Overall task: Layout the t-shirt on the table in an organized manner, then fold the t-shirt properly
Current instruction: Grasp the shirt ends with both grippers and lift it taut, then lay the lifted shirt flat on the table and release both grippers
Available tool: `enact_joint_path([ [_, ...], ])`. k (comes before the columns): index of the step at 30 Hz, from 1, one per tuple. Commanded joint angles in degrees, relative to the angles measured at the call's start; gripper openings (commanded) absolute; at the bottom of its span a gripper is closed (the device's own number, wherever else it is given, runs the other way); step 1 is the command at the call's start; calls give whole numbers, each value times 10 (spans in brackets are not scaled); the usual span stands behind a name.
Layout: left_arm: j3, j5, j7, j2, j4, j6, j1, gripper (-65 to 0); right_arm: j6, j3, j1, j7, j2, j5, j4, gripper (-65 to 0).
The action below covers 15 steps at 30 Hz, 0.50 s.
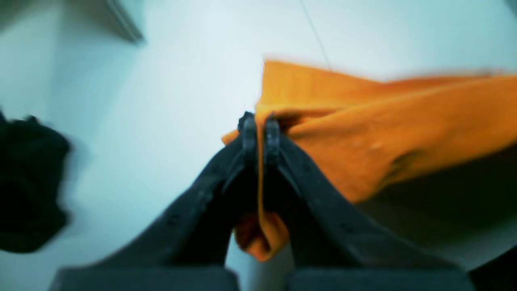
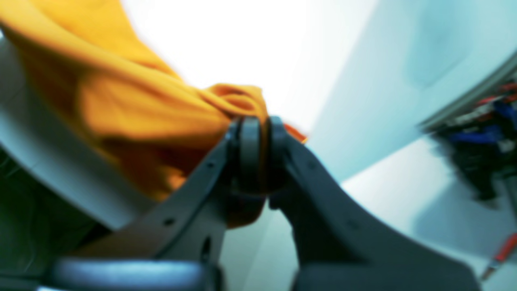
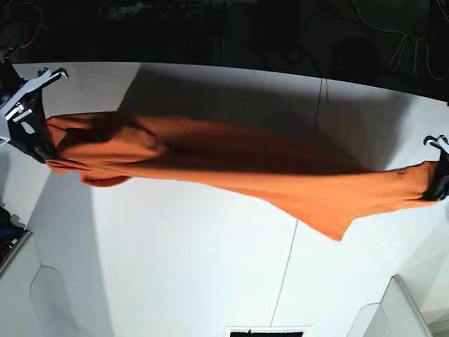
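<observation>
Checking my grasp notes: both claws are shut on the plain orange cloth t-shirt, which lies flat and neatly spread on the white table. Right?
Not quite. The orange cloth t-shirt is stretched between the left claw and right claw, bunched, not spread flat, as the base view shows. Both are shut on it.

one t-shirt, one table, two grippers: left gripper, right gripper

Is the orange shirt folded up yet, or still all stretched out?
Stretched out, not folded. The t-shirt hangs pulled long between the right gripper and the left gripper, each shut on one end, over the table.
</observation>
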Motion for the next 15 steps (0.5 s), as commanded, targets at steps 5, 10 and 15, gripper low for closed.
enact_joint_path([
  [5, -78, -23, -8, -14, 56, 0, -5, -650, 6, 101, 37, 7, 11, 48, 9, -650],
  [10, -99, -31, -11, -15, 110, 1, -6, -650, 6, 139, 70, 7, 21, 51, 9, -650],
  [15, -95, -9, -45, -26, 129, 1, -14, -650, 6, 135, 117, 31, 37, 20, 9, -650],
])
